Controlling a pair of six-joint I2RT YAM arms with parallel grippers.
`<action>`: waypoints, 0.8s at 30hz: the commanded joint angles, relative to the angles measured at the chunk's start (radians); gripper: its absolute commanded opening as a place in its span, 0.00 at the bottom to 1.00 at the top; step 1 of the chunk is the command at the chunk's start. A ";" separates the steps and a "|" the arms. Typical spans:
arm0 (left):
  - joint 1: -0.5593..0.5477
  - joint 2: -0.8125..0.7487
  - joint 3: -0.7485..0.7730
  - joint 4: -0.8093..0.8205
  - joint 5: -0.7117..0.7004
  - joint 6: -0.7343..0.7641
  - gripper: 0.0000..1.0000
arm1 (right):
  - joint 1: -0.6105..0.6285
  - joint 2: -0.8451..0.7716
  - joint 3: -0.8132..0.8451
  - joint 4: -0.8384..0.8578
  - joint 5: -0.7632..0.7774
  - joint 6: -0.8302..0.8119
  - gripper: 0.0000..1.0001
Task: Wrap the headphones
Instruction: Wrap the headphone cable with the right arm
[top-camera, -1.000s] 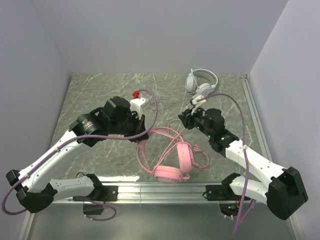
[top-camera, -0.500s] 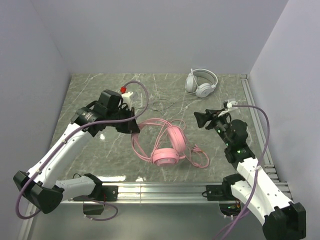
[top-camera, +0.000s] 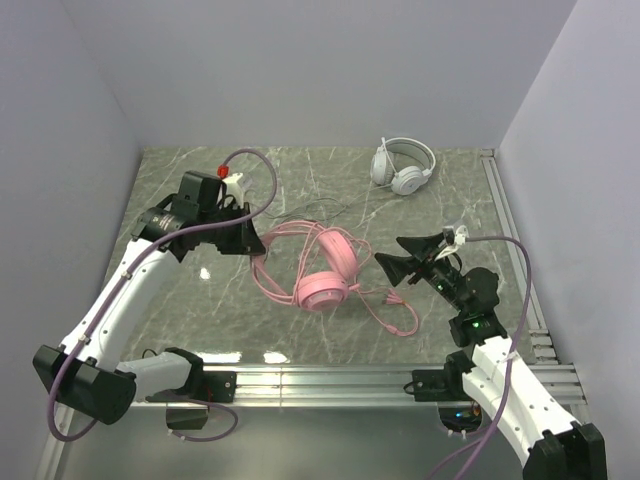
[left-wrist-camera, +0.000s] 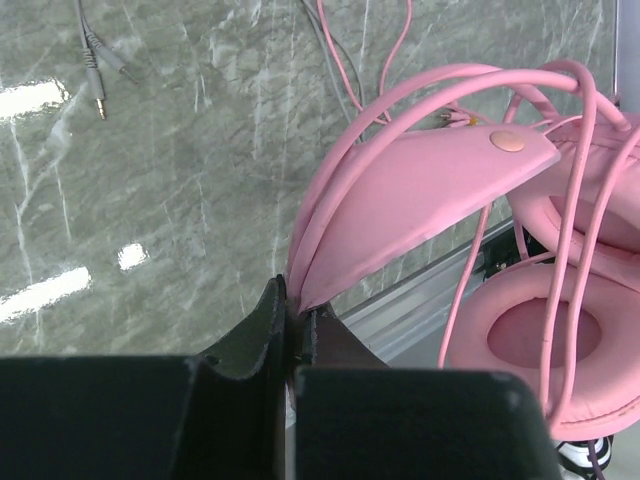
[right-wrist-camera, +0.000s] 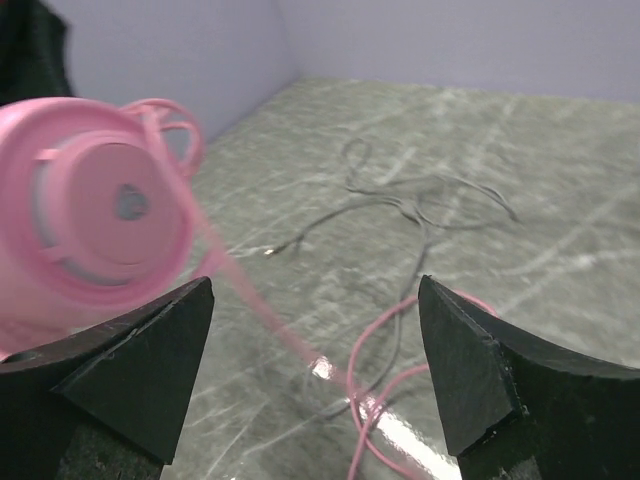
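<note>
Pink headset (top-camera: 325, 270) sits mid-table, a bit left of centre. The left gripper (left-wrist-camera: 297, 318) is clamped down on the end of its headband (left-wrist-camera: 420, 190), jaws nearly touching. It looks tilted up off the table (top-camera: 200, 300), but I can't tell whether the lower cup rests on it. The right gripper (right-wrist-camera: 315, 345) is spread wide and holds nothing. A blurred strand of the pink cable (top-camera: 395, 312) crosses the gap between its fingers without touching either. The white headset (top-camera: 403, 165) is at the far right, well apart, and its thin dark cable (top-camera: 335, 210) straggles across the far middle. My read on handling: light overall, with a stiff but springy plastic band, so the band grip is the right anchor. The cups are soft and will swing. The cable is limp and long and is already looped around the band, so it will snag. I'd pinch a free run near the trailing loops on the right, not near the cup, and keep the tension low. Versus 1 s ago, the left arm has dragged the headset left and far, from near the front rail to mid-table. The right arm has backed off toward the near right. The cable loops now trail out to the right of the cups.
</note>
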 joint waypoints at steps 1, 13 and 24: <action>0.018 -0.012 0.046 0.043 0.088 -0.042 0.00 | -0.007 -0.003 -0.004 0.129 -0.137 0.001 0.89; 0.034 -0.029 0.066 0.037 0.131 -0.042 0.00 | 0.007 0.057 0.031 0.076 -0.078 -0.046 0.87; 0.034 -0.046 0.116 0.022 0.157 -0.072 0.00 | 0.220 0.207 0.067 0.092 0.183 -0.233 0.87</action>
